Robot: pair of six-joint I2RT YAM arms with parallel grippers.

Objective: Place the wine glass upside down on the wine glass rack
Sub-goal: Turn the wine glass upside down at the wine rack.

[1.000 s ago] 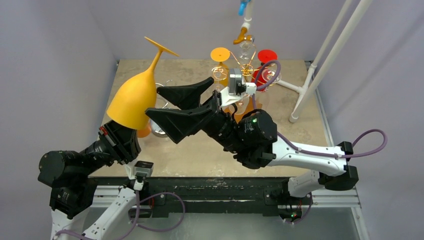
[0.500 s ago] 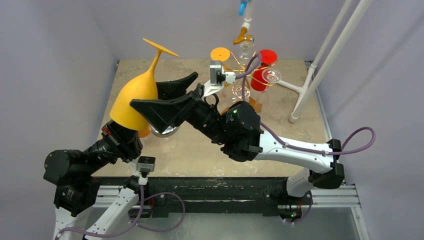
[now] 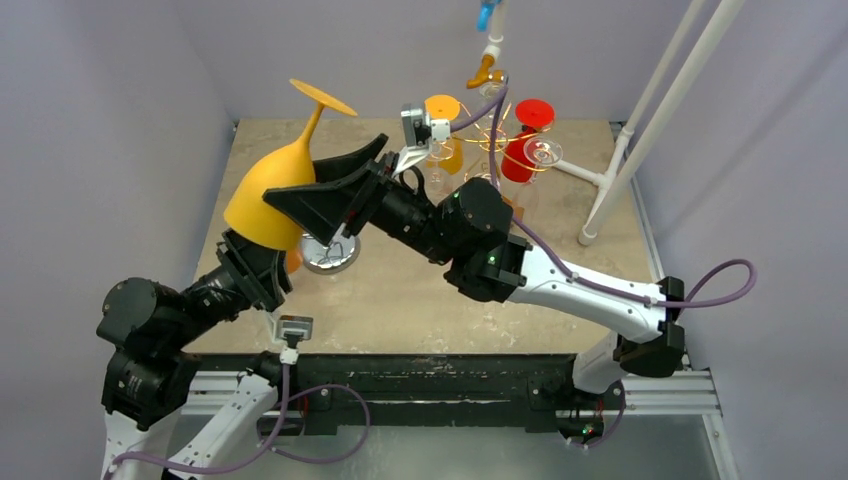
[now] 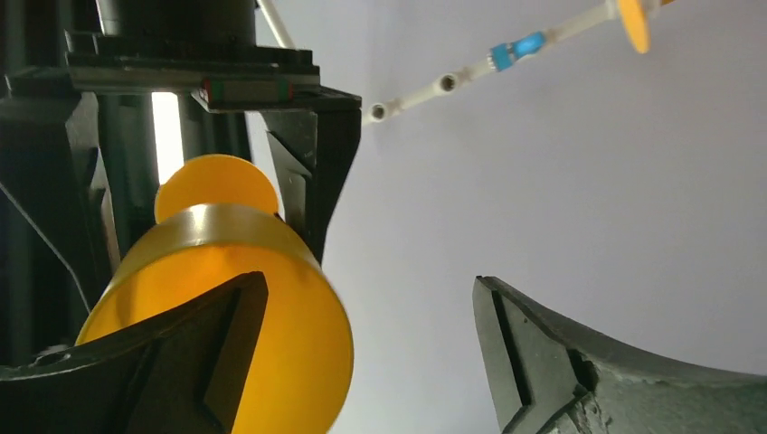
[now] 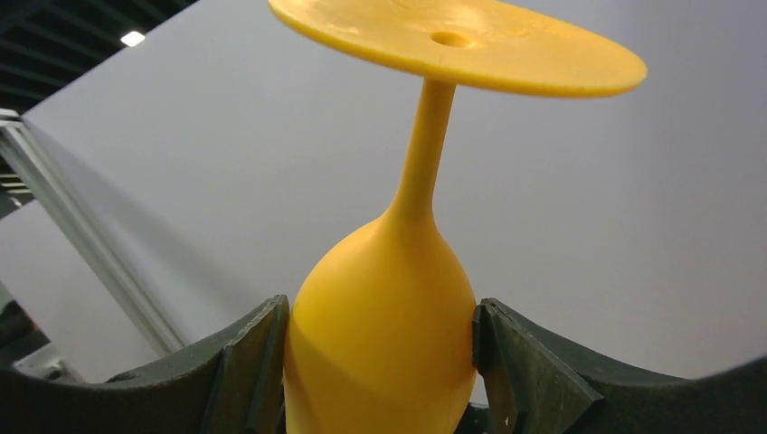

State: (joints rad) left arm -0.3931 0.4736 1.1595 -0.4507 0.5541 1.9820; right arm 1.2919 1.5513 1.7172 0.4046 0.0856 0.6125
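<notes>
A yellow wine glass (image 3: 268,195) hangs upside down over the table's left side, foot (image 3: 323,97) up and tilted away. My right gripper (image 3: 300,188) is shut on its bowl. In the right wrist view both fingers (image 5: 258,362) press the sides of the wine glass (image 5: 389,325). Below the bowl, my left gripper (image 3: 262,262) stands open. In the left wrist view (image 4: 371,280) one finger (image 4: 181,362) lies inside the glass rim (image 4: 307,344) and the other stands far off. The gold wire wine glass rack (image 3: 492,138) stands at the back centre.
On the rack are an orange glass (image 3: 441,110), a red glass (image 3: 522,150) and clear glasses. A white pipe frame (image 3: 640,130) leans at the back right. A pipe with a blue fitting (image 3: 487,15) hangs above the rack. A chrome wire stand with a round base stands on the table under my right gripper.
My right arm swung left and its jaws closed round the yellow bowl. The left gripper's jaws, shut on the rim before, have sprung open.
</notes>
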